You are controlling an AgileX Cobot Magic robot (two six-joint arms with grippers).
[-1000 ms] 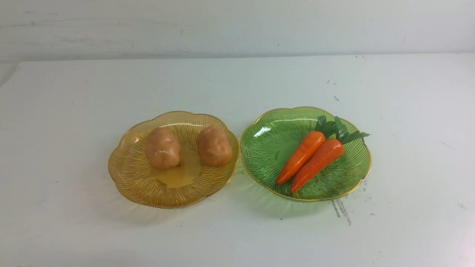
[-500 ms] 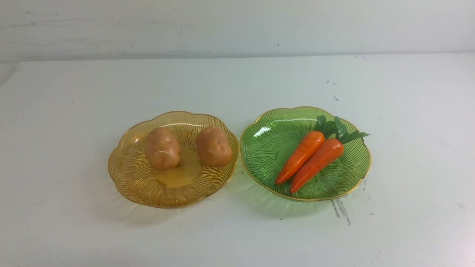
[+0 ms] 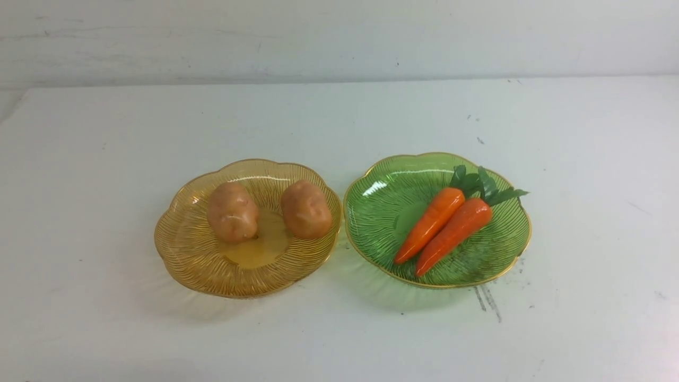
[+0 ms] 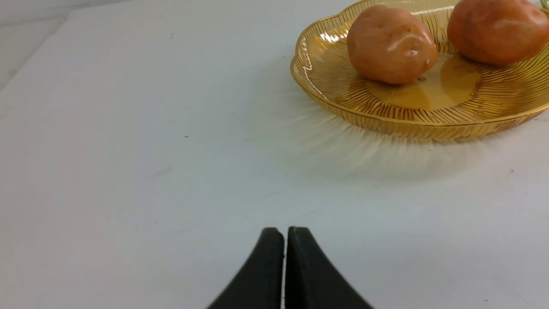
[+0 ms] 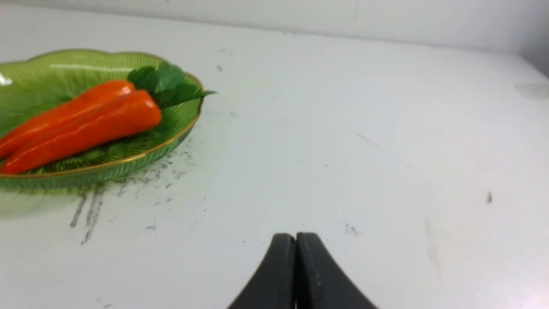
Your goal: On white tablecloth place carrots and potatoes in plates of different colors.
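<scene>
On the white tablecloth (image 3: 339, 329) both potatoes (image 3: 232, 212) lie in the amber plate (image 3: 183, 254), one toward its left side and one against its right slope, apart from each other. Both carrots (image 3: 431, 224) lie side by side and touching in the green plate (image 3: 371, 223), tips toward the robot and leafy tops at the far right rim. The two plates stand just beside each other, rims nearly meeting.

The left gripper (image 4: 285, 234) has its jaws pressed together on nothing, above bare cloth on the robot's side of the amber plate. The right gripper (image 5: 296, 239) is likewise closed and empty, over bare cloth off to the right of the green plate.

Judged from this layout, the sorting looks complete, so the step in hand is simply to hold clear. Doing it well means keeping both arms low-risk: no sweep across the rims, since the light plates would likely slide and the round potatoes could roll.

Neither arm appears in the front view. Each wrist view cuts off part of its plate, so the far potato and the carrot tips are only partly seen there. Whether the plate rims actually touch cannot be told.
</scene>
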